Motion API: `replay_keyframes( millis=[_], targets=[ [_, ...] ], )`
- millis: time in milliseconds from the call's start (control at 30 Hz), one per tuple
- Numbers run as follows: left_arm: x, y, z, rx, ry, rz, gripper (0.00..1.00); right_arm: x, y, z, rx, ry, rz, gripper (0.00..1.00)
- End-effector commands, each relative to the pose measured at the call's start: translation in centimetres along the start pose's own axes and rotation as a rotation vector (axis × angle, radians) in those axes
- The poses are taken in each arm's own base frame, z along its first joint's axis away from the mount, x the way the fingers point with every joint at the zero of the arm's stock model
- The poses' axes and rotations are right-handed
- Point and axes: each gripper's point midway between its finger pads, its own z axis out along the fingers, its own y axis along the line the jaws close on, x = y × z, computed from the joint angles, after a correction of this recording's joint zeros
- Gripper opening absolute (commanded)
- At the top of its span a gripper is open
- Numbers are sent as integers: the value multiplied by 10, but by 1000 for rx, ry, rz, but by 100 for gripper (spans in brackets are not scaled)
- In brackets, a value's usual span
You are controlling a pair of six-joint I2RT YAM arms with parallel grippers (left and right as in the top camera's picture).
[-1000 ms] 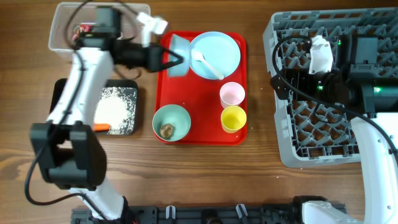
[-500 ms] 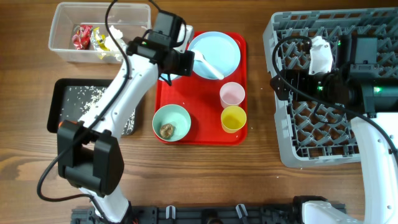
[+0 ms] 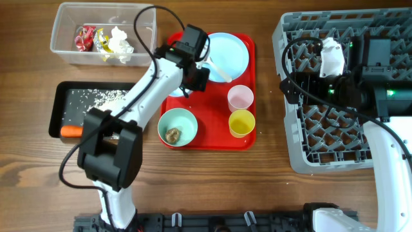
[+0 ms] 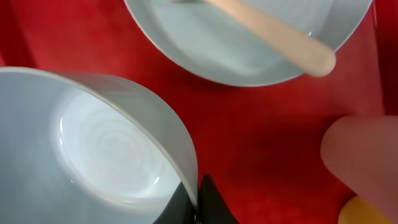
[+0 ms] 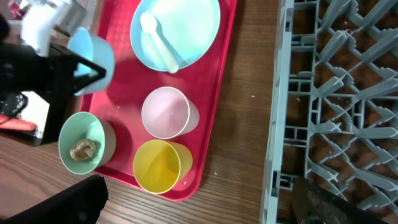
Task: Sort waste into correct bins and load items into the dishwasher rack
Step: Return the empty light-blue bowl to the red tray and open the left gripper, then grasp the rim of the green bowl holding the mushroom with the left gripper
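Nearest, the left gripper [image 4: 198, 202] is clamped on the rim of a small, round, pale blue bowl [image 4: 93, 143], with the thin wall pinched between its two fingers. The bowl is empty and hangs tipped above the flat red plastic tray [image 4: 261, 137], its inside facing the wrist camera.

To judge by its thin wall and glossy surface, the bowl is light, stiff and somewhat slippery. A rim pinch suits it, though it may pivot about so narrow a hold.

Just past the fingertips lies the round light blue plate [image 4: 236, 43], with the white plastic spoon [image 4: 273, 40] resting in it. To the jaws' right stands the pink cup [image 4: 364, 158], and the yellow cup [image 3: 242, 122] is beside that. Back toward the arm's base sits a second, pale green bowl [image 3: 177, 125] holding a small brown food lump [image 3: 172, 135].

Left of the jaws, off the tray, are two bins:
- the shallow black rectangular tray [image 3: 64, 103], which carries white rice grains [image 3: 106, 96] and an orange carrot [image 3: 71, 131]
- the clear rectangular plastic tub [image 3: 64, 26], which holds wrappers and tissue

Far right, across the brown wooden table [image 3: 212, 174], is the large grey grid rack [image 3: 322, 142]. The right gripper [image 5: 196, 208] hangs over it with its fingers spread wide and nothing between them. The tray is crowded, and a path to the rack probably crosses the cups.
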Motion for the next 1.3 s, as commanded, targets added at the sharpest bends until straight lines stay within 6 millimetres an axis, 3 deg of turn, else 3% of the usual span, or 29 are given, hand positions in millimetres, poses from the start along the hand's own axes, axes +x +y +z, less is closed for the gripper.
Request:
replay_keyframes(
  millis=[0,267,500,700,767,833,933,1100,1267],
  targets=[
    [3,-4,3,-13,7,-1,4,0,-2,3,14,9,6,97],
    [5,-4,3,-15,18,-1,14,0,-2,3,14,9,5,97],
    [4,-4,-3,-14,14,-2,48,-1,-2,3,14,6,4,97],
    [-9,-12,-73,6,-20,1,65,-4,-2,3,14,-5,0,98],
    [-2,-24,-95,58,-10,12,67,-4,-2,3,14,-8,-1,99],
    [10,-34,-103,92,22,23,67,-5,-2,3,14,-9,-1,99],
    [38,-43,-100,90,131,48,67,-5,-2,3,14,-11,-2,99],
    [82,-54,-74,71,265,85,66,-7,-2,3,14,-17,-4,99],
    [115,-41,-42,-14,335,1,65,-5,-2,3,14,-12,-2,99]
  ],
)
